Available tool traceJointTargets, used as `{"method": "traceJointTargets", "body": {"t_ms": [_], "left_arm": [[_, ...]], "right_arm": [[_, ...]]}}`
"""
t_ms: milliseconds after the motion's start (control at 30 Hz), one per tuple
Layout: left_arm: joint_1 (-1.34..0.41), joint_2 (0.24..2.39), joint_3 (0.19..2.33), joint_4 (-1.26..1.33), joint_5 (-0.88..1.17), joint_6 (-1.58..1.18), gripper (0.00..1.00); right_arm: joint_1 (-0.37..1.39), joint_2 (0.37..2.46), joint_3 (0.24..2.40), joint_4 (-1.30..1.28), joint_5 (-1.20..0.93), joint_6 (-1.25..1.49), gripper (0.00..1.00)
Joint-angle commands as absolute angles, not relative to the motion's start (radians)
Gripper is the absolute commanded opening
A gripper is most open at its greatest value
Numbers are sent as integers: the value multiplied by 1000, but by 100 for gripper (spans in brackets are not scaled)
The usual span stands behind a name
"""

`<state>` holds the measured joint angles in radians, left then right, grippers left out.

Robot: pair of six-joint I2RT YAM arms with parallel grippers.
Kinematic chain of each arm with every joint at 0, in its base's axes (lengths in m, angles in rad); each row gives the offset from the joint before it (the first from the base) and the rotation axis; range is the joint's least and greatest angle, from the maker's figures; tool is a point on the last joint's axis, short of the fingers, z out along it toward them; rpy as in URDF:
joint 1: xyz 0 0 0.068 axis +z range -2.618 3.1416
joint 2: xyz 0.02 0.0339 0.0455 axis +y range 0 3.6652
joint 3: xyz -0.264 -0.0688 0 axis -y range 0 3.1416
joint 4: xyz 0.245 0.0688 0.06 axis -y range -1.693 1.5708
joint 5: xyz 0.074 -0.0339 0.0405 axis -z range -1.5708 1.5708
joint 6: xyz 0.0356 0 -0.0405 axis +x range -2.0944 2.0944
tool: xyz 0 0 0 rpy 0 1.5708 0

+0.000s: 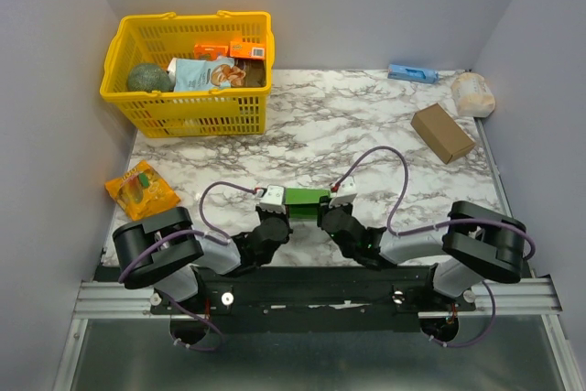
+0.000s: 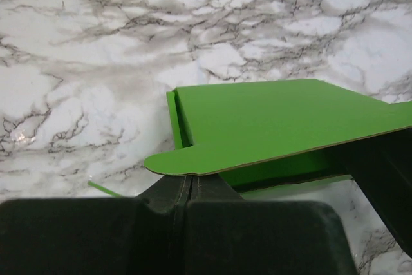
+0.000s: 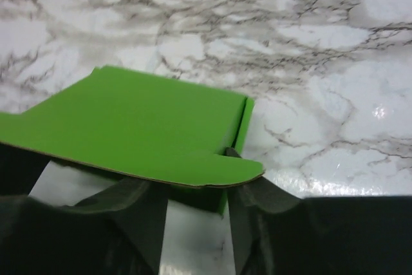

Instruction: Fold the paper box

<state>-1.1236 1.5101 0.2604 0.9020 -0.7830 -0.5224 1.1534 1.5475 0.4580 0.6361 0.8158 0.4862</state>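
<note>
We see the paper box [image 1: 305, 196] lying on the marble table [image 1: 366, 125] near its front edge, directly between the 2 arms and well apart from everything else. It is bright green card, partly formed, with a broad top panel and a rounded tab at each near corner. The left gripper [image 1: 277, 211] sits at the box's left end and the right gripper [image 1: 330, 211] at its right end. In the left wrist view, the left gripper [image 2: 190, 183] has its 2 fingers pressed tight together, their tips just beneath the rounded tab of the paper box [image 2: 277, 120]; we cannot tell whether any card is caught between them. In the right wrist view, the right gripper [image 3: 196, 201] has its fingers [image 3: 138, 207] spread apart, bare marble showing in the gap, and the tab of the paper box [image 3: 141, 120] hangs over the fingertips without being pinched. A yellow basket [image 1: 137, 107] holding groceries stands at the far left corner. An orange packet [image 1: 140, 188] lies near the left edge, and a brown cardboard box [image 1: 443, 132] lies toward the far right.
</note>
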Motion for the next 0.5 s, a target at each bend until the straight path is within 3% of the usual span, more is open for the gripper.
{"method": "traceJointTargets", "body": {"t_ms": [0,167,467], "left_arm": [[-1181,1551,278,716,-761,-575,0],[-1204,1580,298,696,-802,-568,0],[-1210,1585,308,664,-833,-580,0]], "right_arm": [[1215,1454,494,425,675,563,52],[1239,1378,489,241,634,635,63],[1350,1096,373,84,636,679,64]]}}
